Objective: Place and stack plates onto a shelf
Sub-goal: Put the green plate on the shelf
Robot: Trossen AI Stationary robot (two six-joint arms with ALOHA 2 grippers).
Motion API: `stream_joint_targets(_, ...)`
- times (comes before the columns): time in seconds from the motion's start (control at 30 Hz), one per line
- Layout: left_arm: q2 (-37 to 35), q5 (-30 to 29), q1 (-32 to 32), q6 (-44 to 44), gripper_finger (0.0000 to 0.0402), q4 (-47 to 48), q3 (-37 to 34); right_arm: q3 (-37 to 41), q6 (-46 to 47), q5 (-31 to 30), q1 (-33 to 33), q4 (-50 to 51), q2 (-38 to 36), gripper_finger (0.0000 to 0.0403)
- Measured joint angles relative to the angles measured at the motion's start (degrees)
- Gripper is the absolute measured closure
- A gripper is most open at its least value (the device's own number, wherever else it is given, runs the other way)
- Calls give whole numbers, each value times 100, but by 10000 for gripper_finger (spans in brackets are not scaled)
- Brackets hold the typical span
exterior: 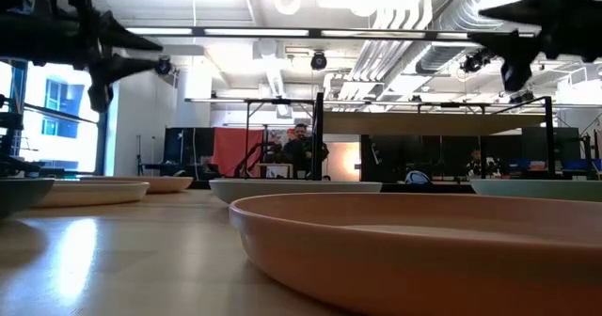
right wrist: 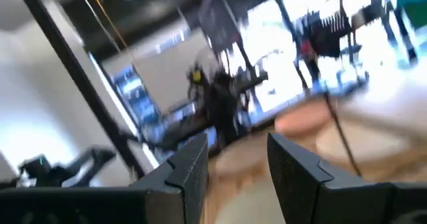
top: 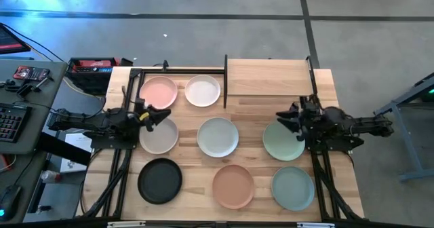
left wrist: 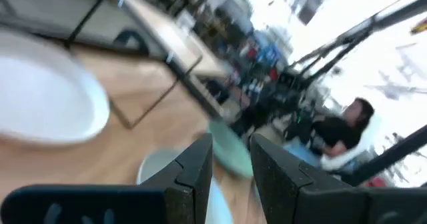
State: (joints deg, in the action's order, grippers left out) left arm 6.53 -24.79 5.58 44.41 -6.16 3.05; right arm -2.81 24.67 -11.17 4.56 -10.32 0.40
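Eight plates lie flat on the wooden tabletop in the high view: pink (top: 159, 92), white (top: 203, 91), cream (top: 161, 138), pale grey (top: 218, 137), sage green (top: 281, 145), black (top: 160, 180), terracotta (top: 233, 186) and teal (top: 293, 187). The shelf (top: 268, 77), a light-wood panel on black uprights, stands at the far edge, right of the white plate. My left gripper (top: 165, 116) is open and raised over the gap between the pink and cream plates. My right gripper (top: 279, 120) is open and raised over the sage green plate's far rim. Both hang well above the table in the low view.
A black metal frame (top: 178, 70) borders the pink and white plates at the far left. The arms' black stands (top: 115, 167) run along the table's left and right sides. Bare wood shows between the plates. A person (exterior: 301, 149) sits in the room beyond the table.
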Motion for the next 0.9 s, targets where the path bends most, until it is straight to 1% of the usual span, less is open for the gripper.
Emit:
stream_joint_targets(0.23,2,-67,0,-336,310,-1178,0,-11,-1083,-63,0,-1813,-2,265)
stream_joint_targets(0.3,0,-179,0,-556,310,-1502,0,-139,-1237,-62,0,-1886,0,265)
stream_joint_targets(0.37,1,-260,0,-806,310,-1722,40,-393,-1273,-60,0,-1661,1,265)
stream_joint_targets(0.43,11,-256,0,-1062,310,-1710,214,-748,-1273,-56,0,-1062,2,265)
stream_joint_targets(0.5,74,-227,0,-1295,310,-1574,447,-1191,-1247,-103,0,-239,48,265)
stream_joint_targets(0.6,242,-183,2,-1560,310,-1156,794,-1943,-849,-503,0,1111,312,265)
stream_joint_targets(0.67,400,-174,2,-1612,310,-840,1020,-2408,-368,-656,-2,2018,618,265)
stream_joint_targets(0.77,705,-172,2,-1618,310,-411,1259,-2989,602,-644,-2,3197,1210,265)
stream_joint_targets(0.83,920,-170,2,-1618,310,-319,1353,-3234,1316,-494,-2,3863,1665,265)
stream_joint_targets(0.9,1128,-172,1,-1618,310,-315,1391,-3371,1939,-222,-2,4302,2178,265)
